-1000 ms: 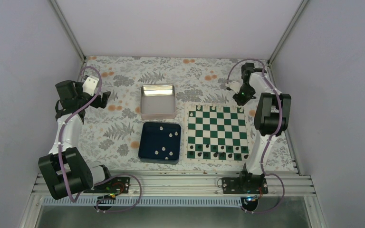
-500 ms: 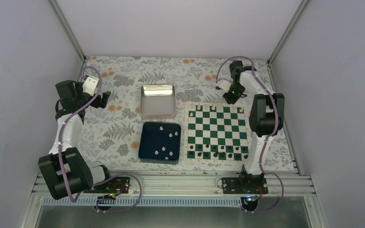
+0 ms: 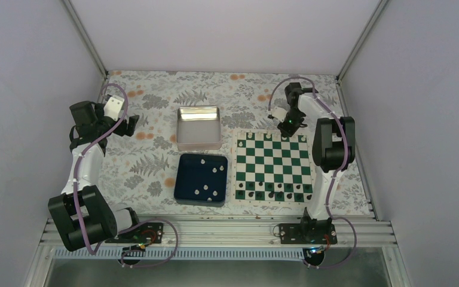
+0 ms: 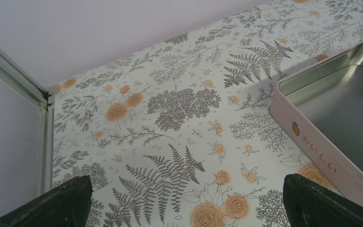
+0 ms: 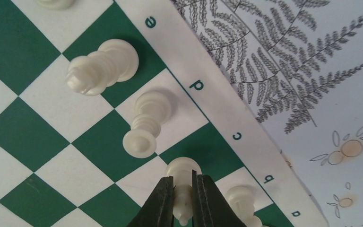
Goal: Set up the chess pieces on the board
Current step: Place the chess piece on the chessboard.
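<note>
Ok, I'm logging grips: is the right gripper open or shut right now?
Shut: the right gripper pinches a white chess piece between its fingers over the board.

Along the pale border of the chessboard (image 5: 216, 110) run the small green letters e, d, c, b and a, seen turned sideways in the right wrist view, and the pink side of the metal tin (image 4: 321, 158) carries a little strawberry sign followed by the Japanese word おいしい.

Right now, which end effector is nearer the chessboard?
Right. The right end effector hangs over the chessboard, gripping a white piece; the left end effector sits beyond the metal tin.
</note>
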`<state>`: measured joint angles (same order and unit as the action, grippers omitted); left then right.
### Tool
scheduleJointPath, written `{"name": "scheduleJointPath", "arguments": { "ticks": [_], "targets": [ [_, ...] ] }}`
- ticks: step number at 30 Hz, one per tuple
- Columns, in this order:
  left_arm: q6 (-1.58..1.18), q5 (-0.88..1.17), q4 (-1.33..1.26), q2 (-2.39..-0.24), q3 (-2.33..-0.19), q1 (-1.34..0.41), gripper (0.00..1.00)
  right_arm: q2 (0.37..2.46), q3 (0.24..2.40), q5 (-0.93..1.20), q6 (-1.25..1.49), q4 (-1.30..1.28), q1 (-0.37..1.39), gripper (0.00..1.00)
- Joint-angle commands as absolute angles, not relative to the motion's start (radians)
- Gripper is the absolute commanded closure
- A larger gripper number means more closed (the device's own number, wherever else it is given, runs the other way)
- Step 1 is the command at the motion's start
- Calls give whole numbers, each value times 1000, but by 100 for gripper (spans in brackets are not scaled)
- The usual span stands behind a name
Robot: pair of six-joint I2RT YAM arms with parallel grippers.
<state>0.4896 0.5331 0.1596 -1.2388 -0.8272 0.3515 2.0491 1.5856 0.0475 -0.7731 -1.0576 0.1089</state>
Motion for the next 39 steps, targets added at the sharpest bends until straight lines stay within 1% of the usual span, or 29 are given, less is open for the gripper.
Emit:
{"name": "scheduleJointPath", "arguments": {
  "ticks": [1, 18, 39],
  "targets": [
    [506, 557, 164, -1234, -845, 359, 0, 2052, 1556, 67, -761, -1035, 104, 95],
    [506, 556, 164, -1236, -842, 359, 0, 2076, 1560, 51, -764, -1004, 76, 95],
    [509, 555, 164, -1243, -841, 359, 0, 2097, 1573, 102, -783, -1010, 74, 95]
  ]
}}
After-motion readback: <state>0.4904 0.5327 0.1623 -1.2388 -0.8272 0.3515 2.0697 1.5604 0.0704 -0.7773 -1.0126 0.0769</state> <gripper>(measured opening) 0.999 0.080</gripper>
